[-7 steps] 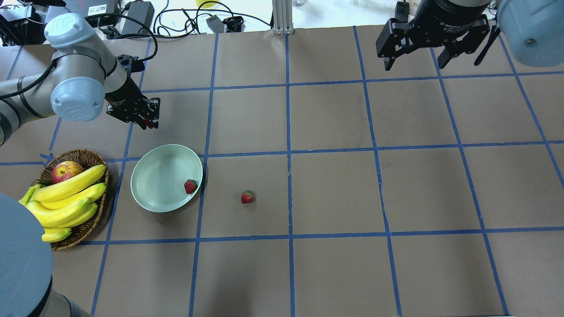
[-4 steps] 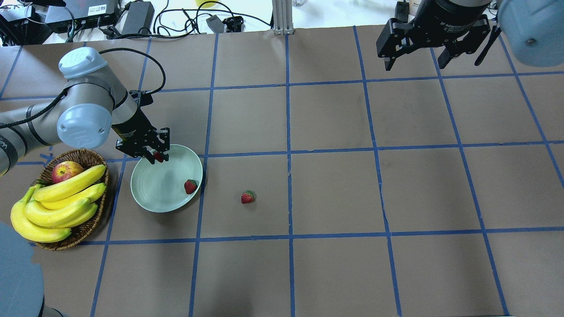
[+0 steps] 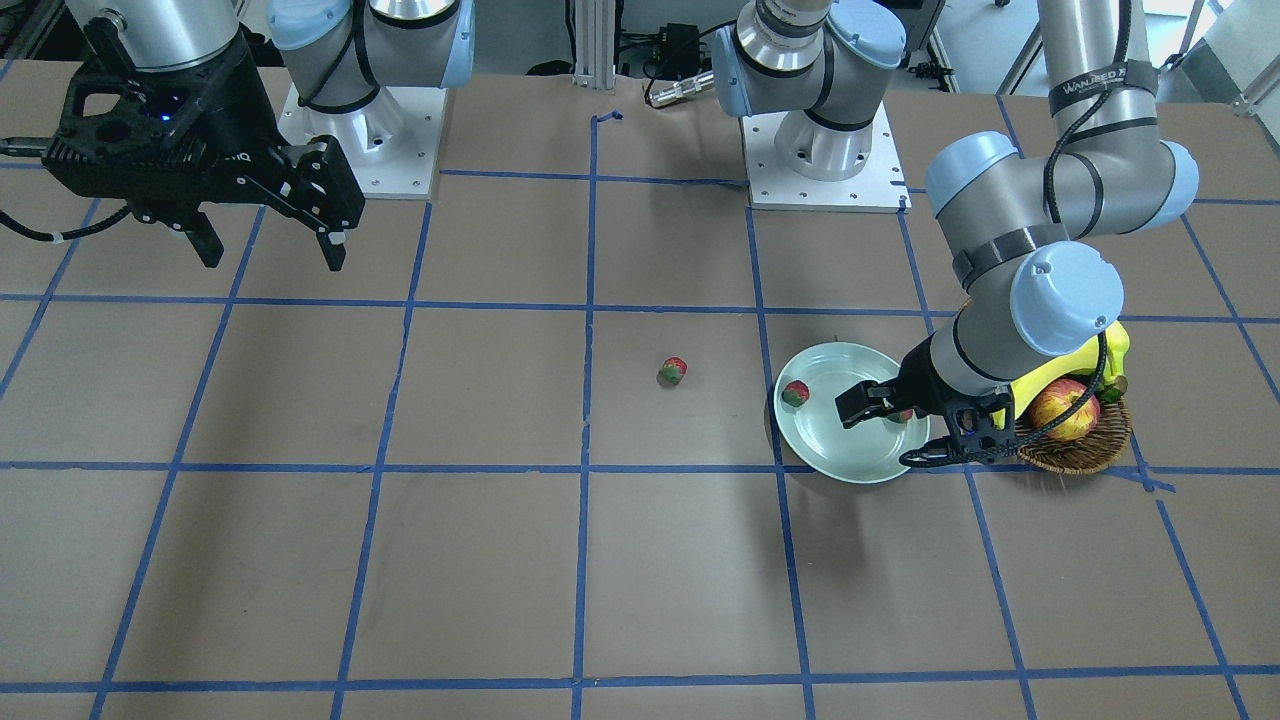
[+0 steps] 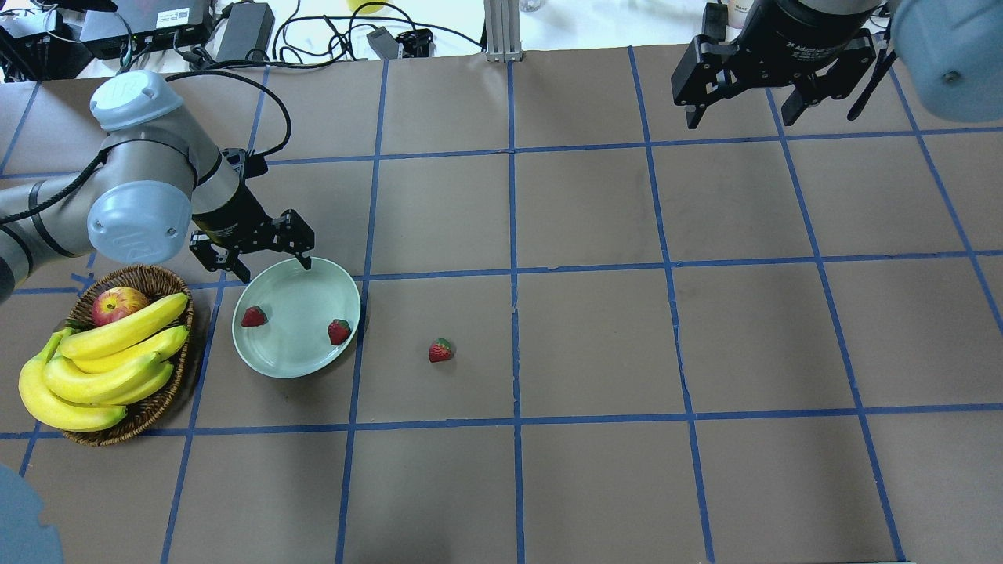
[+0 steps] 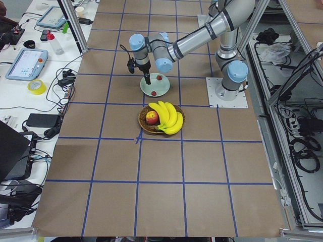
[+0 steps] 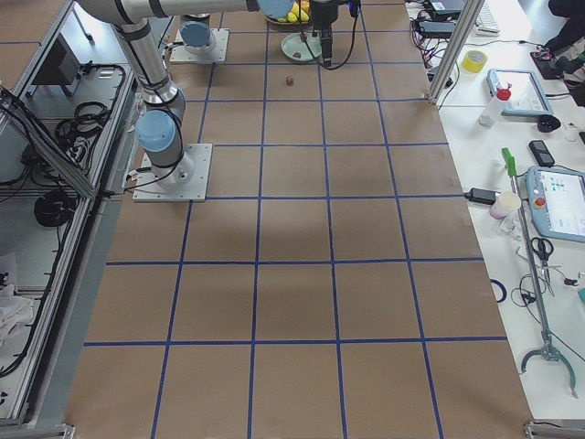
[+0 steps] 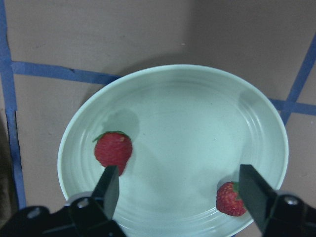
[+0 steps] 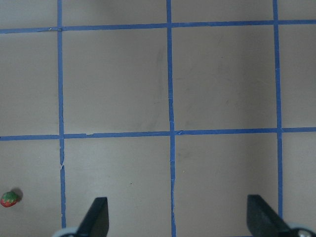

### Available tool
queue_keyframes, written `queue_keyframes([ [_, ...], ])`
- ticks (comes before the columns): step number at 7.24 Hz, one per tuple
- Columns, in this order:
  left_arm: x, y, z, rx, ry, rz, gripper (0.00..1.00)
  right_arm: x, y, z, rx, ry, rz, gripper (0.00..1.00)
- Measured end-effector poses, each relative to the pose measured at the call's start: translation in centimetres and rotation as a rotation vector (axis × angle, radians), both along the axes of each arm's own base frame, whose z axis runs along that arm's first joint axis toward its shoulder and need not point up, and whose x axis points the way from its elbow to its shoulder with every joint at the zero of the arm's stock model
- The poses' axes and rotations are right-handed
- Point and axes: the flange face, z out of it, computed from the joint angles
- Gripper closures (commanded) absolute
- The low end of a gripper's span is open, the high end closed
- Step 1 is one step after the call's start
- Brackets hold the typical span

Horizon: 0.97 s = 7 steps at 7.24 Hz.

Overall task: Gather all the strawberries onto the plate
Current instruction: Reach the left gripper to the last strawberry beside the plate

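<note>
Table (image 4: pixel 595 337): flat paper w/ a tape grid, so a nudged berry could be skidded or rolled rather than gripped.

Left gripper (image 4: pixel 274 269): held low over the plate's far rim, jaws apart, nothing between them. If it is swung straight at the last berry w/o being lifted, the rim could be clipped.

Right gripper (image 4: pixel 739 117): jaws apart, empty, at the far corner (well apart from everything). A clash is judged likely only if both arms are sent to one berry.

Basket (image 4: pixel 153 419): just beside the plate, so it could be knocked by the left elbow.

Plate (image 4: pixel 296 352): shallow and glossy. If it is shoved, the basket-side strawberry (image 4: pixel 253 316) and the rim strawberry (image 4: pixel 338 331) could be rolled out.

Loose strawberry (image 4: pixel 441 351): on the table near the plate, not touching it. It is small and rounded, so it could be squirted out by an off-centre pinch, or bounced over the rim if dropped from too high.
</note>
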Motion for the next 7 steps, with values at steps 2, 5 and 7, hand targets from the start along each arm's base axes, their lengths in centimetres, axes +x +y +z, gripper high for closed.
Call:
queue_keyframes([
  [2, -6.3, -0.1, 3.1, -0.046, -0.016, 0.010, 0.00, 0.0, 0.0, 0.0, 0.001, 0.000, 0.001, 0.00],
  [5, -17.4, 2.7, 3.6, -0.047, -0.033, 0.050, 0.00, 0.0, 0.0, 0.0, 0.000, 0.000, 0.001, 0.00],
  [7, -22.6, 5.1, 2.7, -0.038, -0.030, -0.117, 0.00, 0.0, 0.0, 0.0, -0.001, -0.001, 0.002, 0.00],
])
